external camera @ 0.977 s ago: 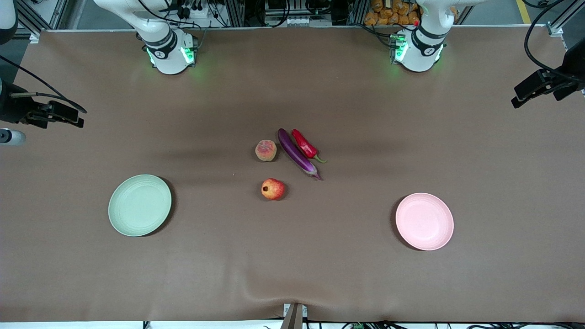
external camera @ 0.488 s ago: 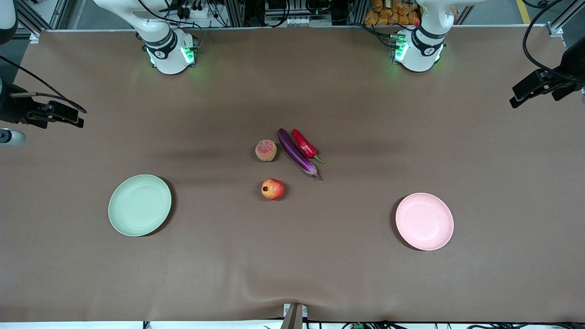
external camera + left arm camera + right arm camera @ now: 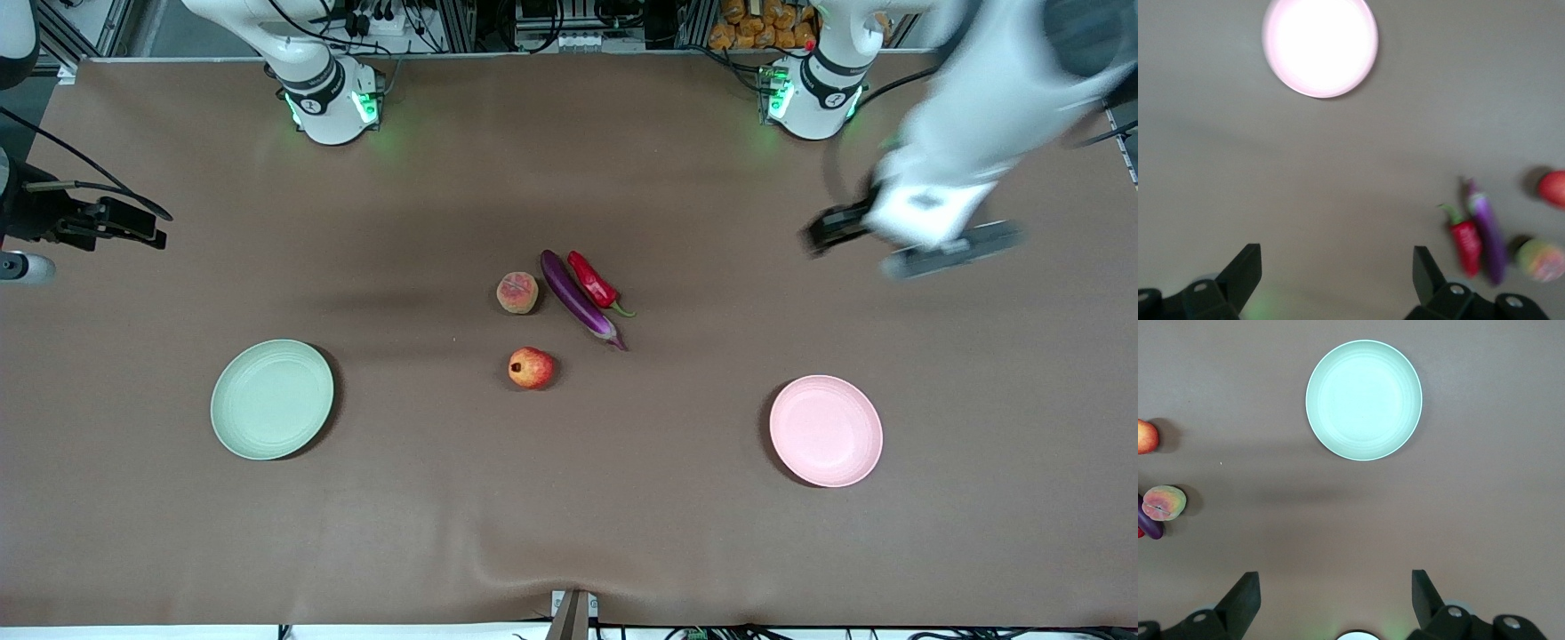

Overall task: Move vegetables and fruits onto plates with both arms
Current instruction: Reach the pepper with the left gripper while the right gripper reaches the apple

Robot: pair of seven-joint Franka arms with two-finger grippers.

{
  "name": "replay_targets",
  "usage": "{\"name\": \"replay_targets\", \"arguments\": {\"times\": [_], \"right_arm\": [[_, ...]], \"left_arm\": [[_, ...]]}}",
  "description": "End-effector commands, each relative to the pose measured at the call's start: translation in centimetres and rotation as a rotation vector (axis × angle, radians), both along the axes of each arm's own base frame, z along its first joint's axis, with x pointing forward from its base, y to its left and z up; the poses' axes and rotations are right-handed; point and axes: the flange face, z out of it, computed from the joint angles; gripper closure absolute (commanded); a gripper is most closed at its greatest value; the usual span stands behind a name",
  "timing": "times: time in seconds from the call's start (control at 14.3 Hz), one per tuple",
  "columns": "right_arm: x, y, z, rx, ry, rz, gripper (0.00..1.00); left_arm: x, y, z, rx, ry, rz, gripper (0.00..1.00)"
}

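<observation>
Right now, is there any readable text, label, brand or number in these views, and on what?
None can be read.
The round marks on the arm bases by the table's edge are too small to make out.
The green plate, pink plate, peach, pomegranate, eggplant and chili carry no text.

A long, glossy purple eggplant [image 3: 580, 300] is laid at the middle of the tabletop [image 3: 569, 498], pointing from 11 to 5 o'clock in the front view. A wrinkled red chili pepper [image 3: 594, 281] with a green stem is placed just beside it, parallel, toward the left arm's end. A fuzzy orange-pink peach [image 3: 517, 292] is seen near the eggplant, toward the right arm's end. A round red-yellow fruit [image 3: 531, 368] with a dark calyx lies nearer to the front camera. A pale green plate [image 3: 272, 400] and a pale pink plate [image 3: 826, 431], both bare, are set well apart.
</observation>
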Motion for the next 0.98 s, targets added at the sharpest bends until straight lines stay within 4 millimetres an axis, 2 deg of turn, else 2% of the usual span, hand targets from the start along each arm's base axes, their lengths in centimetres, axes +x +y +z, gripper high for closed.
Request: {"name": "replay_targets", "arguments": {"times": [0.0,0.14,0.28,0.35,0.42,0.49,0.63,0.77,0.91], "right_arm": [[0.9,1.5,-1.5,-0.01,0.011,0.026,0.0],[2.1,3.9,-3.2,-0.006,0.003,0.049,0.0],[3.6,7.4,-6.5,-0.015,0.02,0.034,0.0],[4.2,9.3,-8.3,-0.017,0.038,0.049,0.0],[4.6,11.4,-9.7,-0.017,0.042,0.057,0.0],[4.9,13.6,-10.9,-0.013,0.044,0.061,0.0],[5.7,17.7,-14.3,0.002,0.046,0.06,0.0],[6.7,21.6,-17.6,0.048,0.041,-0.018,0.0],[7.5,24.7,-20.2,0.079,0.057,-0.131,0.0]], "left_arm": [[-0.8,-8.0,-6.6,0.01,0.001,0.141,0.0],[-2.9,-15.0,-13.3,0.101,-0.07,0.196,0.0],[-4.1,-19.2,-19.5,0.106,-0.12,0.304,0.0],[-5.3,-21.2,-22.1,0.081,-0.119,0.326,0.0],[-6.9,-23.2,-23.7,0.07,-0.114,0.331,0.0],[-7.7,-23.7,-25.5,0.085,-0.095,0.329,0.0],[-8.1,-23.7,-27.7,0.109,-0.074,0.319,0.0],[-8.2,-23.9,-29.6,0.094,-0.06,0.32,0.03],[-8.4,-24.1,-31.0,0.086,-0.05,0.324,0.08]]}}
